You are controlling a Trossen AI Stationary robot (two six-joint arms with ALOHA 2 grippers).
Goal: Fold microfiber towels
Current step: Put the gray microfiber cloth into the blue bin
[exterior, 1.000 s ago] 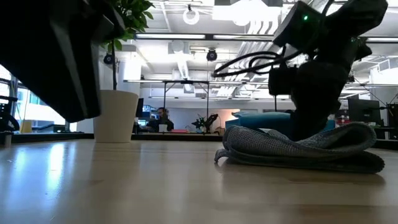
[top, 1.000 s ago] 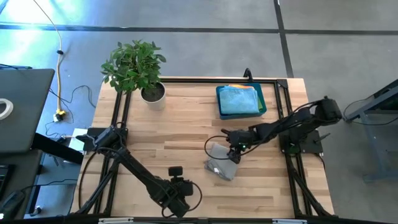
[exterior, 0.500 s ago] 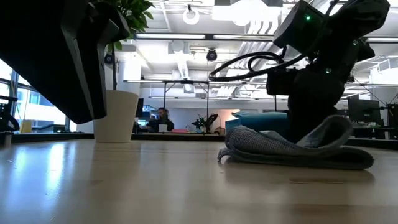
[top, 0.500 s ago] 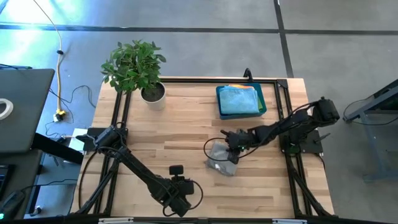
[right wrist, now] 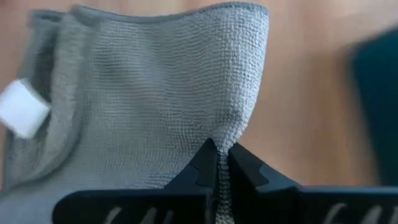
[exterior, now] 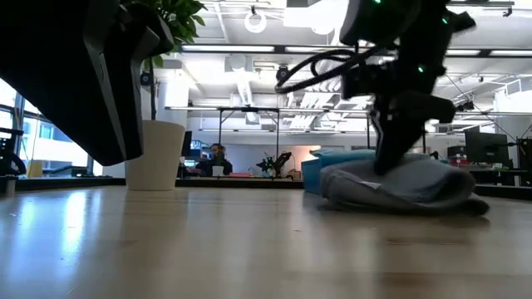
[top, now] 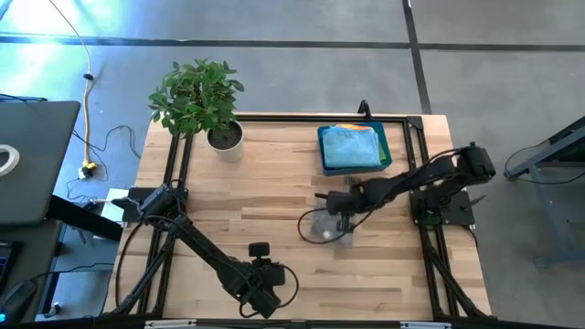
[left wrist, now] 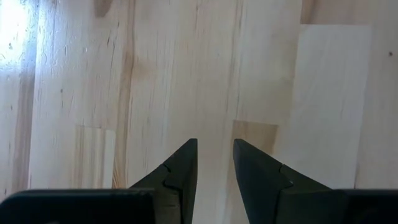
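1. Your right gripper (right wrist: 217, 163) has pinched a fold of the grey towel (right wrist: 155, 99), the cloth drawn up into a ridge between its closed fingertips. From above, that towel (top: 324, 228) lies bunched near the middle of the table (top: 265, 174), just in front of the blue bin (top: 353, 148).
2. Your left gripper (left wrist: 213, 163) waits at the table's near edge, well apart from the towel; its fingers stand a narrow gap apart over bare wood, holding nothing.
3. The step in hand looks like moving the grey towel into the blue bin: the edge is taken but the towel is not yet carried over.
4. The bin holds a light blue towel (top: 351, 144) on top, with a sliver of orange showing behind it; how many more lie beneath you cannot tell from here.
5. Next, you will likely need to carry the pinched towel over to the blue bin. Lift it clear of the bin's rim, and release only once it is over the bin.
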